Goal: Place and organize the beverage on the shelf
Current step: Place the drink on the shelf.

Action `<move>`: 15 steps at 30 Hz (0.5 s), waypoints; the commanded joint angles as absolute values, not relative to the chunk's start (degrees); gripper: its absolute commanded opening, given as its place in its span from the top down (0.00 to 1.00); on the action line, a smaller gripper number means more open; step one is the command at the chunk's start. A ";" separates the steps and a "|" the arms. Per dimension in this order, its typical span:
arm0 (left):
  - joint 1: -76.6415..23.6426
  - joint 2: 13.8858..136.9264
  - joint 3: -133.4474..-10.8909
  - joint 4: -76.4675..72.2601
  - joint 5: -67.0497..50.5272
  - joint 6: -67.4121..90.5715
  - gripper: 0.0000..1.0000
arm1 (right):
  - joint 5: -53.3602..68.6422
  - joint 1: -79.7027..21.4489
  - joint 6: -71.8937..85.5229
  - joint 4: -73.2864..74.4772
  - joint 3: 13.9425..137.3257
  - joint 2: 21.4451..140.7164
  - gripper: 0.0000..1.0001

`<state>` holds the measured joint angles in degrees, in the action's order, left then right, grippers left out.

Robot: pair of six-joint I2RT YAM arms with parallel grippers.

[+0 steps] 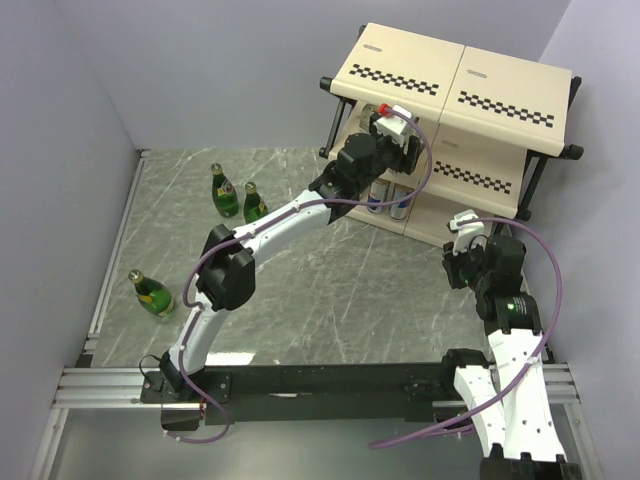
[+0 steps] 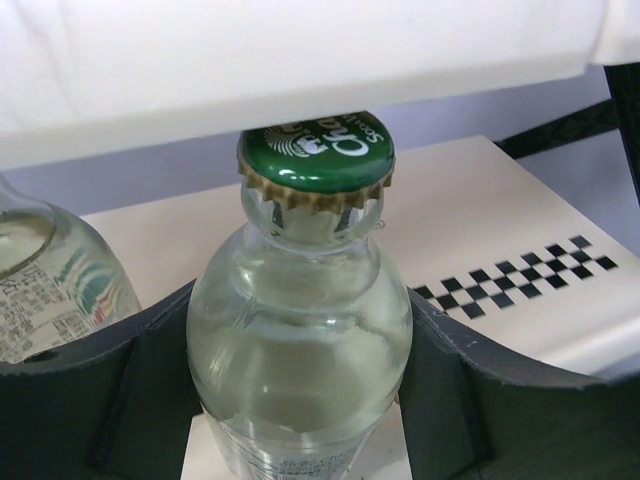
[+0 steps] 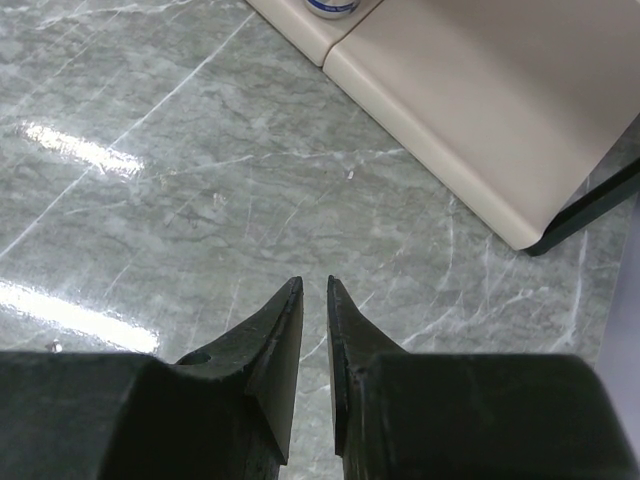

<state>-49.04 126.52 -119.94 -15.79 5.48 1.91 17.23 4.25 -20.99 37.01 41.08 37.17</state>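
Under the shelf's [image 1: 500,95] upper board [image 2: 300,60], the left end effector [image 2: 300,390] is clamped on a clear bottle [image 2: 300,320]. Its green cap [image 2: 316,150] sits almost against that board. A second clear bottle [image 2: 50,280] stands just beside it, to the left. Headroom looks tight, so lower rather than lift, keep the bottle upright, and seat its base flat on the middle board [image 2: 500,220]. Avoid nudging the neighbour, then release and back straight out. Right end effector [image 3: 315,300]: tips together, empty, over the counter [image 3: 150,200]. Three green glass bottles [image 1: 224,192] stand on the counter, well apart from the shelf.
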 commanded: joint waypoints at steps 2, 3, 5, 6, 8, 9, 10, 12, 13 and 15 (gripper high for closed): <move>-48.69 125.42 -125.94 -29.44 7.03 0.62 1.00 | 17.67 3.78 -21.89 36.83 41.22 37.70 0.77; -48.69 125.94 -126.47 -29.53 7.03 0.70 1.00 | 17.67 3.87 -21.88 36.83 41.22 37.71 0.77; -48.69 126.91 -127.17 -29.53 7.21 0.70 1.00 | 17.75 3.78 -21.97 36.83 41.22 37.88 0.77; -48.69 127.18 -127.44 -29.88 7.47 0.62 1.00 | 17.75 3.78 -22.06 36.91 41.13 37.97 0.77; -48.60 127.61 -127.35 -30.49 7.99 0.62 1.00 | 17.67 3.78 -21.97 36.91 41.13 38.06 0.78; -48.60 127.79 -127.35 -30.76 8.17 0.62 1.00 | 17.58 3.78 -21.97 36.83 41.22 38.06 0.78; -48.52 127.88 -127.35 -31.02 8.17 0.62 1.00 | 17.58 3.69 -21.97 36.91 41.22 38.14 0.78; -48.34 128.23 -127.53 -31.11 8.35 0.62 1.00 | 17.58 3.69 -21.89 36.91 41.22 38.32 0.78; -48.34 128.32 -127.53 -31.11 8.35 0.70 1.00 | 17.49 3.69 -21.97 36.83 41.22 38.32 0.78; -48.08 128.58 -127.62 -31.11 8.26 0.88 1.00 | 17.49 3.69 -21.97 36.83 41.22 38.41 0.78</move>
